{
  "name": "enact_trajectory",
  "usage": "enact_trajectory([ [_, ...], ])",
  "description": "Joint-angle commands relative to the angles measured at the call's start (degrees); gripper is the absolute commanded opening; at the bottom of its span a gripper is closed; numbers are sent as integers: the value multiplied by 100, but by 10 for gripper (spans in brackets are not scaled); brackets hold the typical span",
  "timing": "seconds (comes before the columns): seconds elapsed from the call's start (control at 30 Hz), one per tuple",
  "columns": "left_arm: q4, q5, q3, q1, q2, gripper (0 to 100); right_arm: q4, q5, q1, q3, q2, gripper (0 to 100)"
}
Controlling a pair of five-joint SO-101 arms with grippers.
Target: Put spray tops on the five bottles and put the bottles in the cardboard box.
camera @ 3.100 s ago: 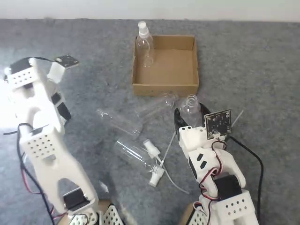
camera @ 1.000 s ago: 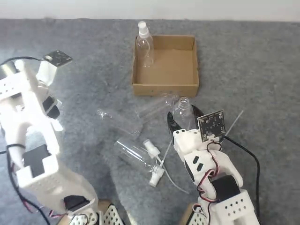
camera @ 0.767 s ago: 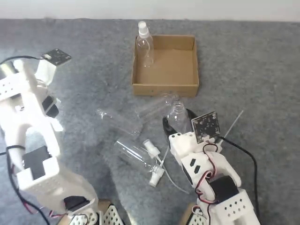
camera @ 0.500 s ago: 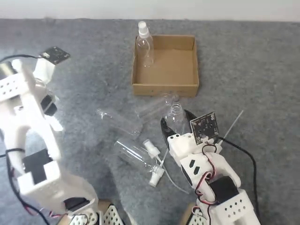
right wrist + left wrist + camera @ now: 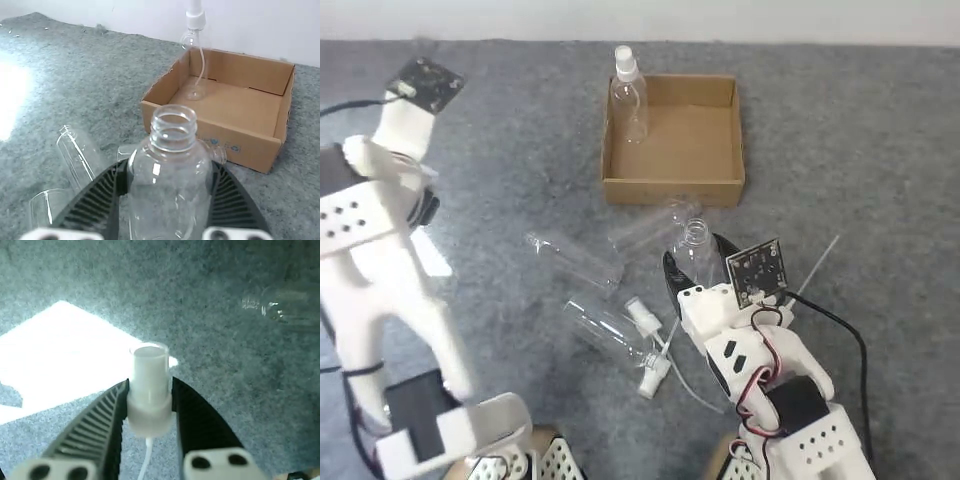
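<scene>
The left gripper (image 5: 148, 386) hangs over the grey desk (image 5: 860, 150), its ribbed fingers (image 5: 107, 420) clamped on the collar of a white spray top (image 5: 149, 371). The nozzle end points away from the wrist and the thin dip tube trails back between the fingers. Under it a bright patch of light falls on the desk, and a blurred bottle (image 5: 287, 305) lies off to one side. In the high view the left arm (image 5: 380, 200) rises along the desk's left edge, well apart from the cardboard box (image 5: 672, 187)

The right gripper (image 5: 168, 172) sits near the middle of the desk, just in front of the box. Its fingers (image 5: 95, 200) are closed on the sides of the held bottle (image 5: 170, 185), which stands upright with its mouth bare

A capped bottle (image 5: 628, 95) stands inside the box at its far left corner, with a spray top fitted

Three bare bottles lie on their sides on the desk:
- the slanted bottle (image 5: 645, 228) lies just in front of the box, beside the held bottle
- the long bottle (image 5: 575, 258) lies to the left of that
- the near bottle (image 5: 610, 330) lies closer to the arms' bases

Two loose tops, one (image 5: 642, 315) touching the near bottle and the other (image 5: 655, 377) just beside it, lie with their thin tubes running toward the right arm
</scene>
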Motion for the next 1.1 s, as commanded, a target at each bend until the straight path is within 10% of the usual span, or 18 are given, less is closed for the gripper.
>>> enact_trajectory([
  [0.0,149,457,-22,202,-484,12,57,53,-48,-97,-145,105],
  [1.07,-2242,4360,2545,1996,-4422,12,66,35,-207,-79,-145,105],
])
